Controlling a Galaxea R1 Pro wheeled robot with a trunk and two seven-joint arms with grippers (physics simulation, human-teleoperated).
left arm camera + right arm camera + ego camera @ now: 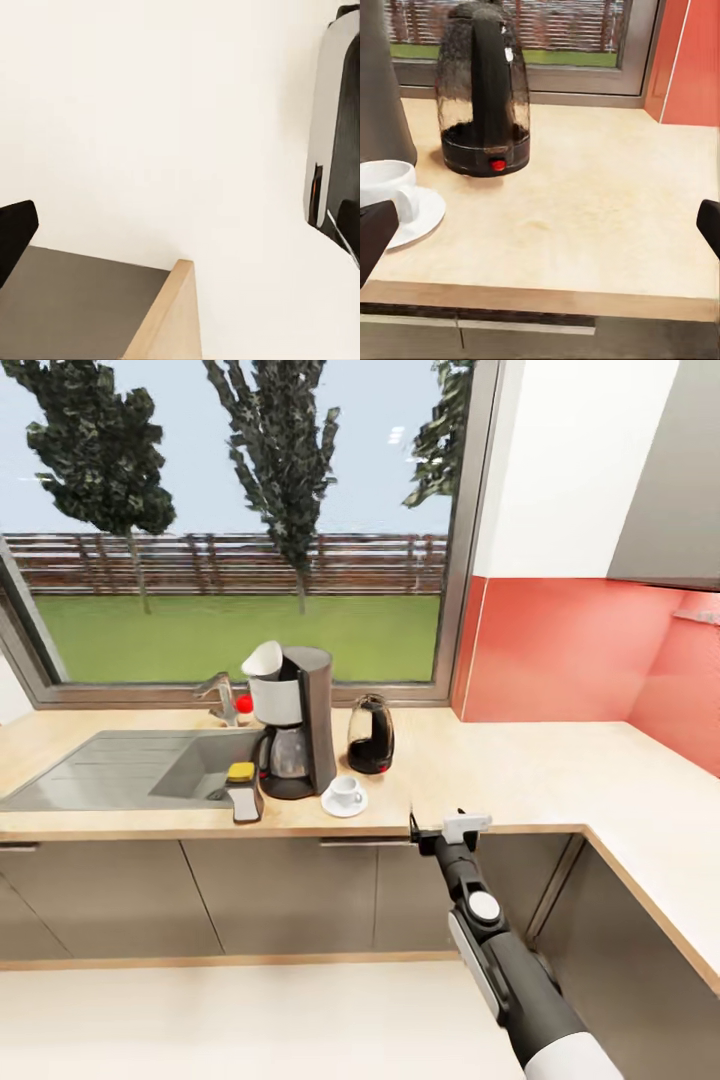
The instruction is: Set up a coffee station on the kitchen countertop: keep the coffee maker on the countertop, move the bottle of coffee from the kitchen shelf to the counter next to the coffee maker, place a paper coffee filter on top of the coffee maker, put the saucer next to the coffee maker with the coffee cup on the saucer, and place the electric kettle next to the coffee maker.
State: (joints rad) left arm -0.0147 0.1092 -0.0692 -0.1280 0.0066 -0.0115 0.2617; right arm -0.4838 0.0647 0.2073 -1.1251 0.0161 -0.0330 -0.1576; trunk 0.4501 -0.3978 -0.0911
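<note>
Nearest: right pincer [440, 830] hangs at the front edge of the long beige wood-look tabletop [520, 770], fingers spread wide, holding nothing. Left pincer is open and empty.

At its 11 o'clock, tiny white handled cup [346, 791] sits on the small flat white saucer [343, 806]; light, brittle.

Farther, at 12 o'clock: rounded clear glass kettle with black base [371, 735], upright, just beside the tall dark grey drip machine [298, 722]. Probably heavy, slick glass; its handle looks the safest hold.

Slim light grey and black bottle with yellow cap [242, 790] lies toppled by the sink [120, 765]. White paper cone [263, 659] tops the machine.
</note>
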